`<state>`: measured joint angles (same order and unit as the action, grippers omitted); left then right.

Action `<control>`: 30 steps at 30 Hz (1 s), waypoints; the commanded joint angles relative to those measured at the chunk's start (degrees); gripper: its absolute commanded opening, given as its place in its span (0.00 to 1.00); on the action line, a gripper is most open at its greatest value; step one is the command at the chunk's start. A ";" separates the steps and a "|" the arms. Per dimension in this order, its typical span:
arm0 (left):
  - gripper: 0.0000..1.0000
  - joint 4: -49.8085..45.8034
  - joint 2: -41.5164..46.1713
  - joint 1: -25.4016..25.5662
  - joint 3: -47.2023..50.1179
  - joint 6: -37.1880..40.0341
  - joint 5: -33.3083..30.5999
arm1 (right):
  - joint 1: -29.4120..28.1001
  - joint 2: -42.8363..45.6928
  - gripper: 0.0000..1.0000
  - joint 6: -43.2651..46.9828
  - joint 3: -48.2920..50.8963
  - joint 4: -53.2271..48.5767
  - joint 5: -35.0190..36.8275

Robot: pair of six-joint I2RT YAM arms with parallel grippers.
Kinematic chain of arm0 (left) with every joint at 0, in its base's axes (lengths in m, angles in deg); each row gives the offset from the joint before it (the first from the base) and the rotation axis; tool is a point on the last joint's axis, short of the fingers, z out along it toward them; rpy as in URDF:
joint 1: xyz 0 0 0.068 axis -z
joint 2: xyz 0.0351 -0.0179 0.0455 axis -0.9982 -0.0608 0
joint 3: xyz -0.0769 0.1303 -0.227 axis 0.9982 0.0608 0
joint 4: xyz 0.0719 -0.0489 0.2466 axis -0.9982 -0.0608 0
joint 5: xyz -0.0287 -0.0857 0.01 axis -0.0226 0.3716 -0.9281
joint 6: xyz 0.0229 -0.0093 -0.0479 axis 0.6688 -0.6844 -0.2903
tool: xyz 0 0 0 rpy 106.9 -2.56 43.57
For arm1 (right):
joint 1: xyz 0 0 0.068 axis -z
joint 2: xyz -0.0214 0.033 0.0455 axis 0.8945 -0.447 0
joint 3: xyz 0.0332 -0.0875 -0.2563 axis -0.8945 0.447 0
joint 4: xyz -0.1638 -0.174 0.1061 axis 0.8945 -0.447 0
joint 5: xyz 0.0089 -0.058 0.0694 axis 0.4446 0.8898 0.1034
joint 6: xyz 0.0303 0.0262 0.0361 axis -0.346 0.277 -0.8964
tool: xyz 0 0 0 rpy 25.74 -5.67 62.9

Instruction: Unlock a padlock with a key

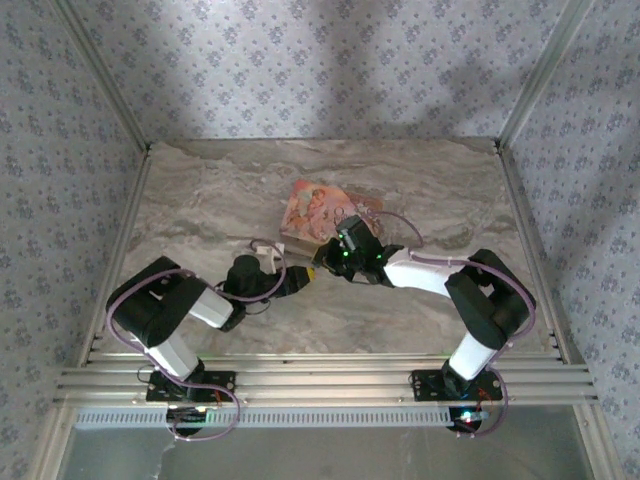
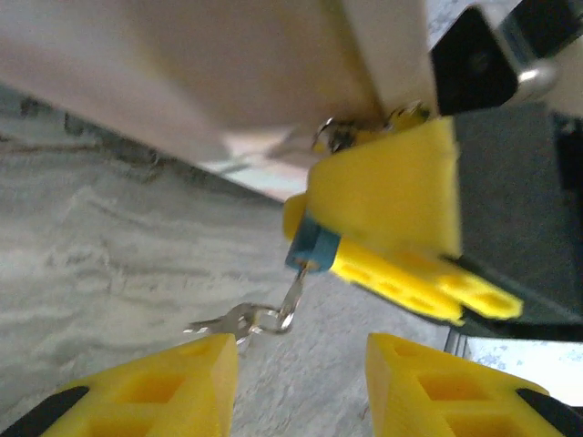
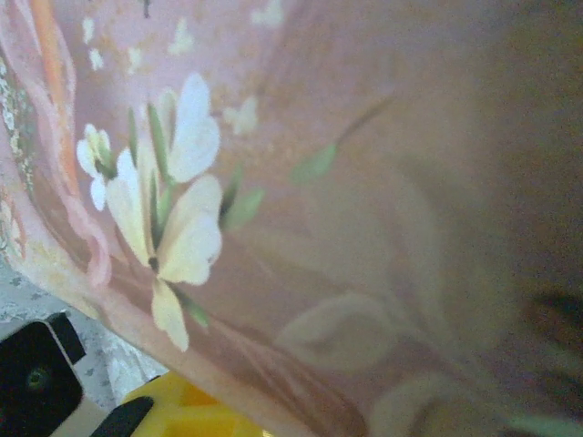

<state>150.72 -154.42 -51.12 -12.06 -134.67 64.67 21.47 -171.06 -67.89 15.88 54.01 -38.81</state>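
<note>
Right gripper [image 2: 321, 229] grasping padlock [image 2: 312, 248], key [image 2: 223, 321] dangling; left gripper [image 2: 302, 369] released, below

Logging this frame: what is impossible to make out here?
1. Left wrist view: the shackle of the padlock, covered by the right gripper.
2. Left wrist view: whether a key from the key ring sits in the keyhole; too blurred.
3. Top view: the padlock's state; too small.
4. Right wrist view: the right gripper's grasp, cut off by the bottom edge, with the pink box up against the lens.
</note>
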 commanded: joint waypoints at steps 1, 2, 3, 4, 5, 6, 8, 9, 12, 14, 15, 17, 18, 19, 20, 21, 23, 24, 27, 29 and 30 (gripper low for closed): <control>0.41 6.85 -2.21 -1.42 -0.21 -0.74 2.03 | -0.21 -1.07 0.00 -3.20 -2.09 1.00 -4.71; 0.41 8.37 -3.42 -1.82 -0.23 -1.23 2.21 | -0.17 -0.98 0.00 -3.28 -2.05 1.00 -4.81; 0.41 9.77 -4.38 -2.25 -0.23 -1.65 2.37 | -0.16 -1.00 0.00 -3.21 -2.05 1.14 -4.94; 0.40 11.63 -5.57 -2.48 -0.32 -2.15 2.64 | -0.11 -1.01 0.00 -3.25 -2.03 1.13 -5.06; 0.39 13.45 -6.67 -2.53 -0.16 -2.56 2.50 | -0.04 -1.10 0.00 -3.29 -2.05 1.19 -5.16; 0.38 14.77 -7.50 -2.53 -0.27 -2.85 2.48 | 0.11 -1.23 0.00 -3.39 -1.97 1.29 -5.42; 0.38 15.89 -8.90 -2.45 -0.79 -3.17 3.10 | 0.24 -1.63 0.00 -3.72 -1.99 1.75 -5.90; 0.38 15.94 -9.12 -2.31 -0.93 -2.99 3.26 | 0.31 -1.76 0.00 -3.90 -1.88 1.98 -5.99; 0.37 15.91 -9.21 -1.77 -1.19 -2.03 3.05 | 0.38 -2.07 0.00 -4.10 -2.01 2.40 -6.21; 0.36 15.95 -9.45 -1.62 -1.57 -2.08 3.26 | 0.37 -2.12 0.00 -4.15 -1.88 2.36 -6.32; 0.36 15.89 -9.67 -1.56 -1.84 -2.16 3.42 | 0.32 -2.13 0.00 -4.15 -1.81 2.39 -6.30; 0.32 15.89 -10.26 -1.41 -2.42 -2.26 3.86 | 0.40 -2.08 0.00 -4.18 -1.71 2.43 -6.33; 0.31 15.91 -10.51 -1.33 -2.68 -2.35 4.09 | 0.40 -2.01 0.00 -4.17 -1.73 2.45 -6.29; 0.29 15.89 -10.70 -1.26 -2.91 -2.35 4.23 | 0.40 -1.93 0.00 -4.22 -1.68 2.42 -6.26; 0.26 15.89 -10.74 -1.18 -3.04 -2.35 4.32 | 0.41 -1.84 0.00 -4.26 -1.75 2.42 -6.13; 0.24 15.89 -10.87 -1.00 -3.20 -2.35 4.32 | 0.47 -1.69 0.00 -4.28 -1.67 2.45 -6.04; 0.19 15.91 -10.96 -0.80 -3.29 -2.26 4.32 | 0.56 -1.58 0.00 -4.30 -1.69 2.29 -5.94; 0.18 15.89 -10.97 -0.69 -3.35 -2.18 4.32 | 0.62 -1.51 0.00 -4.26 -1.76 2.18 -5.92; 0.21 15.89 -10.88 -0.48 -2.96 -2.09 3.95 | 0.76 -1.15 0.00 -3.77 -1.95 1.37 -5.75; 0.30 15.89 -10.72 -0.50 -2.39 -1.93 3.20 | 0.89 -0.78 0.00 -3.32 -2.01 0.61 -5.34; 0.34 15.89 -10.63 -0.48 -2.06 -1.85 2.97 | 0.84 -0.59 0.00 -3.22 -1.99 0.27 -5.18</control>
<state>164.16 -164.80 -52.15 -14.31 -137.10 67.73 21.98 -172.02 -68.57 15.18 55.54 -40.66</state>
